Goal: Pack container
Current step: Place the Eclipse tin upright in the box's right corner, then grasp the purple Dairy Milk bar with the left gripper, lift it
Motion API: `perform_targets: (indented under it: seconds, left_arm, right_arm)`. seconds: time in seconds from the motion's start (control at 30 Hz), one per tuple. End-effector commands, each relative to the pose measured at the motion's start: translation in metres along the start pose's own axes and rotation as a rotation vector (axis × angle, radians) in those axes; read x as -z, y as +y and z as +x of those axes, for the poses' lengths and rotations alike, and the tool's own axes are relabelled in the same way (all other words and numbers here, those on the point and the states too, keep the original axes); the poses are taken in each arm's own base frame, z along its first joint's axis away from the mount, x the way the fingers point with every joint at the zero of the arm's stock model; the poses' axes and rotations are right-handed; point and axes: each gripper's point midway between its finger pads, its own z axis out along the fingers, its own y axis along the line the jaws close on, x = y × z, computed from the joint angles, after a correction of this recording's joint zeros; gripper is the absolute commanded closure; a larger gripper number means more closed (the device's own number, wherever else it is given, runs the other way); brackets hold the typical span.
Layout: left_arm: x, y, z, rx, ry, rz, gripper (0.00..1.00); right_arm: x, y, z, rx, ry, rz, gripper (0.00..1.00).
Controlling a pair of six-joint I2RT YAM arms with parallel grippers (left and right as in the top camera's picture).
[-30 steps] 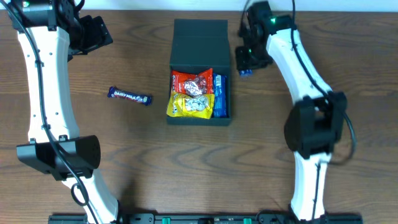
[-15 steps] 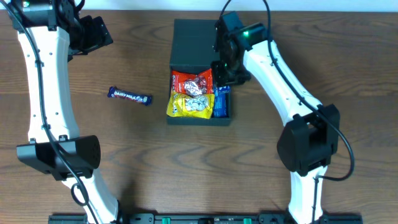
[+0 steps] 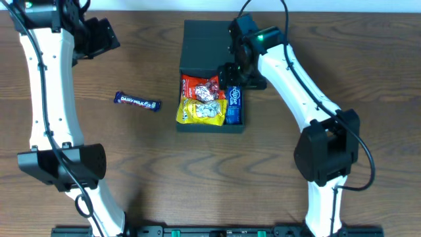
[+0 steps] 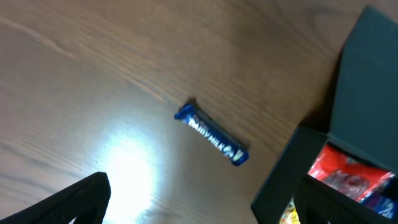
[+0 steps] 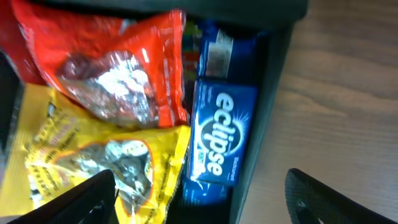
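Note:
The dark teal container (image 3: 210, 39) stands at the table's middle with its lid folded back. A red packet (image 3: 204, 87), a yellow packet (image 3: 199, 112) and a blue Eclipse pack (image 3: 235, 99) lie inside. My right gripper (image 3: 235, 78) hovers open over the box's right side. In the right wrist view the Eclipse pack (image 5: 221, 134) lies loose against the container wall (image 5: 264, 124), between the spread jaws of the gripper (image 5: 202, 200). A Dairy Milk bar (image 3: 138, 101) lies on the table to the left. My left gripper (image 3: 105, 36) is open and empty, high at the far left.
In the left wrist view the Dairy Milk bar (image 4: 211, 132) lies on bare wood, left of the container (image 4: 360, 81), with the left gripper (image 4: 205, 204) open above. Both arm bases stand near the table's front edge.
The right arm swung from the right of the box to over it. Its jaws opened and the blue Eclipse pack now lies in the box. The left arm stayed still.

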Motion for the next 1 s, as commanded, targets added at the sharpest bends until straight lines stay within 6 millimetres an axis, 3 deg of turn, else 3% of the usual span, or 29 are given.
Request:
perform_targets:
  seconds: [0.0,0.2,0.33,0.43,0.73,0.8,0.97]
  left_arm:
    - [-0.016,0.004,0.012,0.001,0.051,-0.022,0.05]
    - [-0.083,0.009,0.05,0.178,0.21,-0.061,0.05]
    - [-0.131,-0.003,0.079,0.307,0.303,0.009,0.05]
    - [-0.158,-0.013,0.088,0.442,0.315,0.064,0.03]
    - [-0.188,-0.008,0.096,0.716,0.277,0.002,0.0]
    - [-0.195,-0.006,0.094,0.72,0.262,-0.014,0.13]
    - [-0.215,-0.006,0.091,0.722,0.253,-0.016,0.14]
  right_arm:
    - [0.031,-0.015,-0.022,-0.043,-0.104,0.001,0.12]
    - [0.037,-0.056,-0.036,-0.132,-0.127,0.021,0.09]
    - [0.041,-0.083,-0.042,-0.188,-0.139,0.027,0.09]
    - [0.043,-0.094,-0.046,-0.212,-0.151,0.03,0.09]
    - [0.045,-0.095,-0.055,-0.21,-0.185,0.023,0.06]
    - [0.045,-0.095,-0.057,-0.209,-0.192,0.021,0.05]
    - [0.046,-0.094,-0.057,-0.208,-0.194,0.021,0.06]
